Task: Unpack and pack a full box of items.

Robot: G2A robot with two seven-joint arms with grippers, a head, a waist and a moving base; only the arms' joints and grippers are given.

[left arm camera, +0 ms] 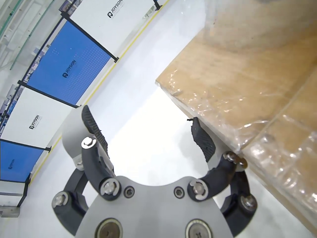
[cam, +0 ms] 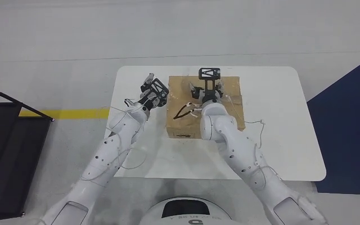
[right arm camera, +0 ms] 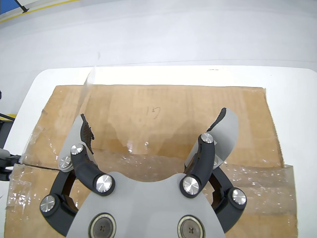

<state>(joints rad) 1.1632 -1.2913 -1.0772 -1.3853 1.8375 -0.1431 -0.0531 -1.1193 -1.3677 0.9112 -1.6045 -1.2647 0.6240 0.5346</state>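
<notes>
A closed cardboard box (cam: 179, 126) with clear tape over its seam stands in the middle of the white table (cam: 281, 118). My right gripper (cam: 208, 84) hovers open over the box top (right arm camera: 158, 105), nothing between its fingers (right arm camera: 87, 132). The taped seam (right arm camera: 153, 162) runs under it, and a loose strip of clear tape (right arm camera: 86, 85) sticks up near one finger. My left gripper (cam: 153, 90) is at the box's left side, open and empty (left arm camera: 141, 127). One of its pads (left arm camera: 201, 139) is close against the box's edge (left arm camera: 210, 115); I cannot tell if they touch.
Bare tabletop lies left and right of the box. A thin cable (cam: 260, 125) trails on the table to the box's right. A black frame (cam: 19, 140) stands on the floor off the table's left, and a blue panel (cam: 343, 140) off its right.
</notes>
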